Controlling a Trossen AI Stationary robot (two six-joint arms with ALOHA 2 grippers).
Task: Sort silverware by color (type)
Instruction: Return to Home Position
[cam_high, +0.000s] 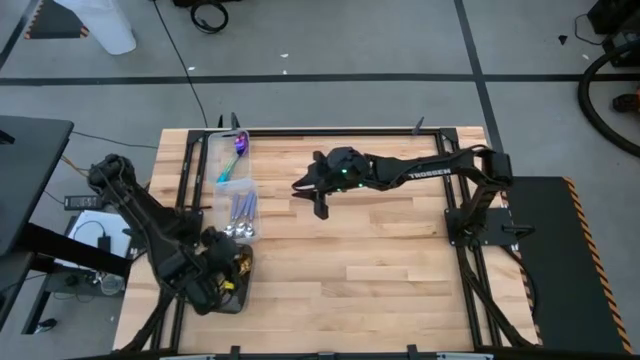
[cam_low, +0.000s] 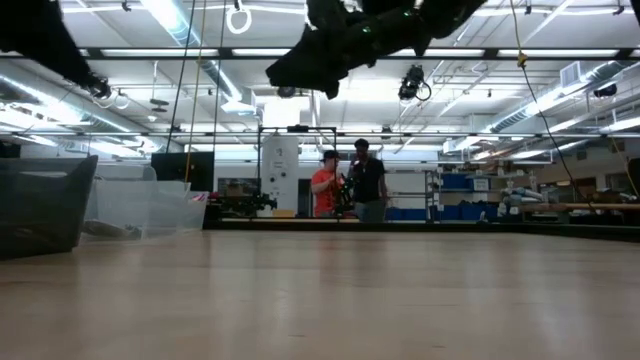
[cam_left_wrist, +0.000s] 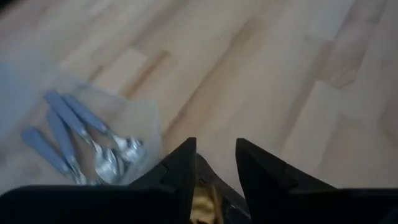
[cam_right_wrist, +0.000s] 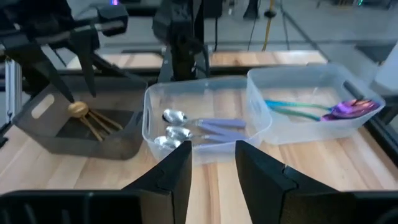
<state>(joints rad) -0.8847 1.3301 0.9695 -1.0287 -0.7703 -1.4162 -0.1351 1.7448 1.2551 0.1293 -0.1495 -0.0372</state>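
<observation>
Three containers stand in a row along the table's left side. Gold spoons (cam_right_wrist: 90, 118) lie in the dark grey tray (cam_right_wrist: 74, 142) nearest the front edge. Silver spoons (cam_right_wrist: 199, 127) with pale lilac handles lie in the middle clear bin (cam_right_wrist: 149, 118). Purple spoons with teal handles (cam_right_wrist: 323, 111) lie in the far clear bin (cam_right_wrist: 298, 76). My left gripper (cam_left_wrist: 216, 146) hangs open above the grey tray (cam_high: 240, 295) with nothing between its fingers; gold spoons (cam_left_wrist: 202, 202) show below it. My right gripper (cam_high: 308, 198) hovers open over bare wood to the right of the bins, pointing toward them.
Bare wooden tabletop (cam_high: 380, 250) spreads across the middle and right. A dark metal frame (cam_high: 330, 131) runs along the table's edges. In the low view the grey tray (cam_low: 45, 205) and a clear bin (cam_low: 150, 210) stand at the left; two people (cam_low: 345, 185) stand far behind the table.
</observation>
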